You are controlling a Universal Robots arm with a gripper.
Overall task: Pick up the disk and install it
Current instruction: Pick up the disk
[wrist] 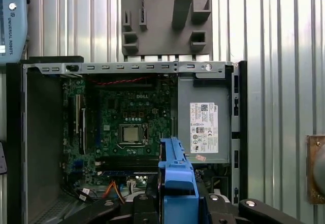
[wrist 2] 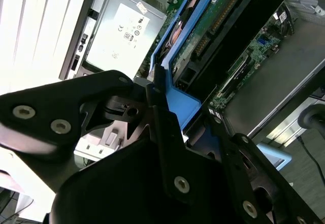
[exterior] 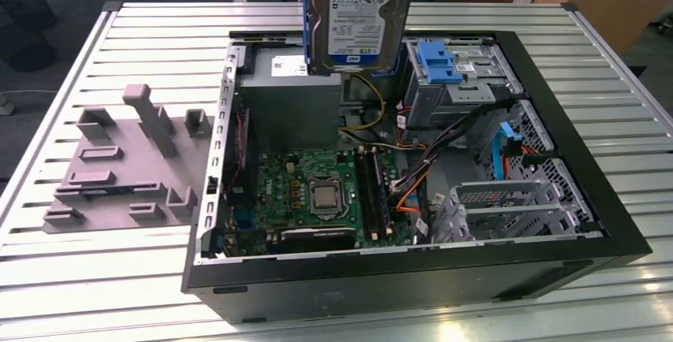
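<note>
A slatted table (exterior: 94,295) carries an open case (exterior: 421,283). A grey fixture (exterior: 116,169) lies just outside the case wall on the exterior view's left, and inside the case are a power supply (exterior: 289,102) at the far end and a motherboard (exterior: 305,188) nearer the exterior camera. The disk (exterior: 355,19) hangs upright above the case, over the power supply and clear of it, its label facing the exterior camera. The gripper (wrist 2: 177,117) has its fingers (wrist 2: 157,107) clamped on the disk's blue frame.
</note>
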